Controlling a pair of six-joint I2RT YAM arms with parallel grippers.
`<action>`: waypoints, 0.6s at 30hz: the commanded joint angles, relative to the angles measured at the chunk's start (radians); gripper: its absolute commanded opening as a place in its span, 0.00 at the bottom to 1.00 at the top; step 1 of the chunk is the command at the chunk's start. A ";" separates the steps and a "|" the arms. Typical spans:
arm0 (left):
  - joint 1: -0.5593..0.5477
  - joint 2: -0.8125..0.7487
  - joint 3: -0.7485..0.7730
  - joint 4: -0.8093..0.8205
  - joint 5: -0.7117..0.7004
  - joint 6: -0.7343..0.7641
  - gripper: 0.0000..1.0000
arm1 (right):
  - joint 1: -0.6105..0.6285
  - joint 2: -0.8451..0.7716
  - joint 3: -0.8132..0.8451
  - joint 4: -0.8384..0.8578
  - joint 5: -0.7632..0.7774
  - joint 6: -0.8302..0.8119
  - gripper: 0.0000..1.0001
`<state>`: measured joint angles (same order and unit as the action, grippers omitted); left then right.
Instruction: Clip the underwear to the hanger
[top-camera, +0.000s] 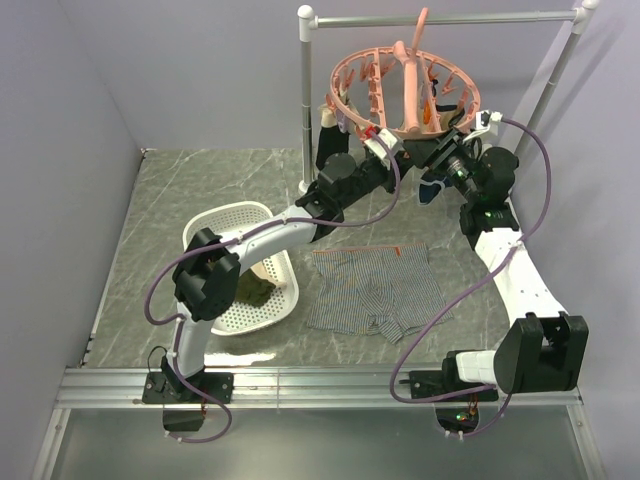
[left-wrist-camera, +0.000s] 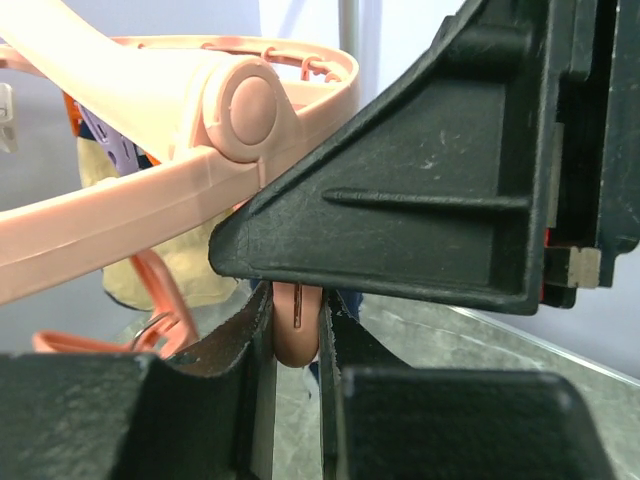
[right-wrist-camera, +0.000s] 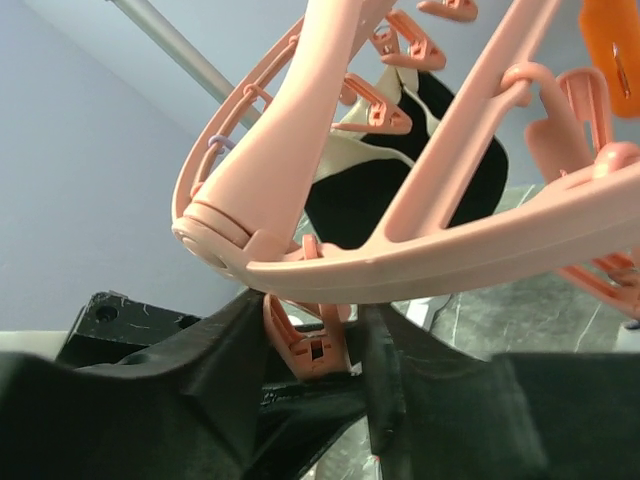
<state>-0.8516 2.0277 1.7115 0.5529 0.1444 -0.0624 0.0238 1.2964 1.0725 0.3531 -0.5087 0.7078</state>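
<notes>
The pink hanger (top-camera: 352, 62) hangs from the rail at the back, with its ring (left-wrist-camera: 120, 215) across the left wrist view. The striped underwear (top-camera: 372, 290) lies flat on the table, apart from both arms. My left gripper (top-camera: 380, 142) is raised to the ring's near side, its jaws (left-wrist-camera: 296, 300) shut on a hanging pink clip peg (left-wrist-camera: 297, 335). My right gripper (top-camera: 438, 152) is at the ring's near side. Its jaws (right-wrist-camera: 318, 335) stand open around the same peg (right-wrist-camera: 312, 348), with a slim gap at the right finger. My left gripper shows just under that peg.
A white basket (top-camera: 262, 214) holding an olive garment (top-camera: 258, 290) stands left of the underwear. The grey rail stand (top-camera: 305, 100) rises behind. A cream garment (left-wrist-camera: 170, 270) and a dark one (right-wrist-camera: 400, 190) hang from the ring. Walls close in on both sides.
</notes>
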 joint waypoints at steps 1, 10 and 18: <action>-0.017 -0.011 -0.018 0.021 -0.009 0.050 0.00 | 0.002 -0.005 0.064 -0.008 0.042 0.012 0.48; -0.018 -0.009 -0.032 0.030 -0.019 0.052 0.00 | -0.016 -0.013 0.061 -0.009 0.050 0.021 0.47; -0.015 -0.004 -0.036 0.039 -0.003 0.070 0.06 | -0.018 -0.008 0.049 0.047 0.024 0.027 0.20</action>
<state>-0.8543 2.0277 1.6825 0.5716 0.1154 -0.0097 0.0170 1.2976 1.0809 0.3054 -0.5018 0.7120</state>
